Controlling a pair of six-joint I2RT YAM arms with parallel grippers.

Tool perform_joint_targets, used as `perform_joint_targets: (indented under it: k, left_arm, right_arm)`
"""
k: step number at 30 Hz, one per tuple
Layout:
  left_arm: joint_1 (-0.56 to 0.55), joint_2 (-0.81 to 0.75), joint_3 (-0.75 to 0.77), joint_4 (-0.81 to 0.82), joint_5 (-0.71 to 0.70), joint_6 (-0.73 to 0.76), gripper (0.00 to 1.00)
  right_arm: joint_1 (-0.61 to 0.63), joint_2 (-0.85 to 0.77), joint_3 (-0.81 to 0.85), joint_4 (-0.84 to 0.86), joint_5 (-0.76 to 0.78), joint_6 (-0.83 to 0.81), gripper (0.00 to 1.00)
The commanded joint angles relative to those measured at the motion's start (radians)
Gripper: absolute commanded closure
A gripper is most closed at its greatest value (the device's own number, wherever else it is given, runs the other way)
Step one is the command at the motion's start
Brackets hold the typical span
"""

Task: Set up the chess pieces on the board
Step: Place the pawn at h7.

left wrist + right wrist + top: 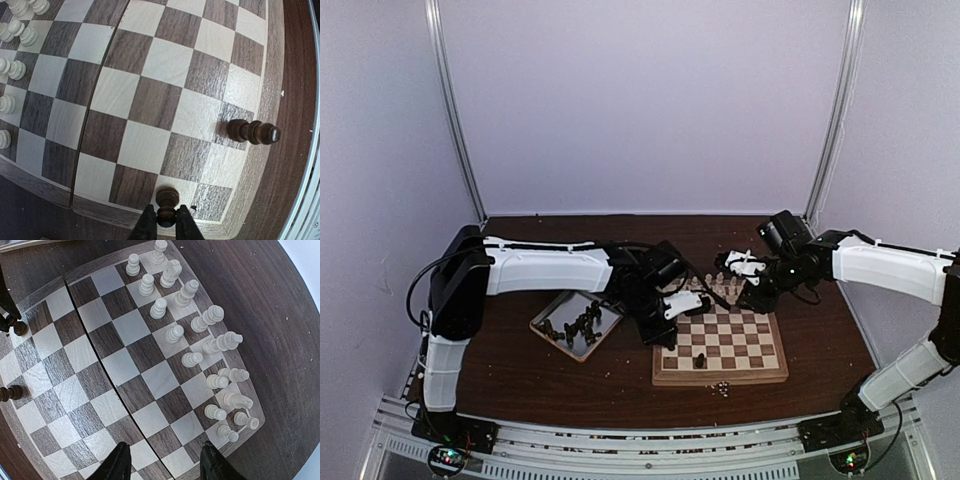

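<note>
Setting down: I have the left hand (166, 214) pinching a dark pawn (166, 196), upright on an edge square of the board (165, 65) near a corner.
Right hand: my right hand (165, 465) hangs spread and empty above the board, beside the cream pieces (200, 340) ranked in two rows along the far edge.
Dark side: one other dark piece (252, 132) stands on the near edge row; more lie in the metal tray (575, 325) on the tabletop (510, 370).
Risk at release: if one finger lets go late, I expect the pawn to tip or skid toward the rim.
Risk on lift: a slanted retreat could clip its head.
Risk from the right: a low sweep could topple the cream ranks.
</note>
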Motion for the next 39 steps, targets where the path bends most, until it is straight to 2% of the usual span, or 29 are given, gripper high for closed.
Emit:
perform_joint_targets:
  k: [1, 9, 31, 39]
  left_arm:
    - [-0.011, 0.018, 0.022, -0.011, -0.009, 0.016, 0.81]
    - [-0.016, 0.019, 0.022, -0.011, 0.018, 0.028, 0.75]
    - [-0.018, 0.03, 0.004, -0.012, 0.032, 0.023, 0.76]
    - [-0.016, -0.029, -0.027, -0.003, -0.075, 0.002, 0.62]
  right_arm:
    - [-0.005, 0.011, 0.025, -0.013, -0.004, -0.009, 0.52]
    - [-0.005, 0.015, 0.028, -0.018, -0.009, -0.011, 0.52]
    - [-0.005, 0.031, 0.035, -0.03, -0.017, -0.016, 0.52]
    - [-0.004, 0.031, 0.035, -0.031, -0.02, -0.016, 0.52]
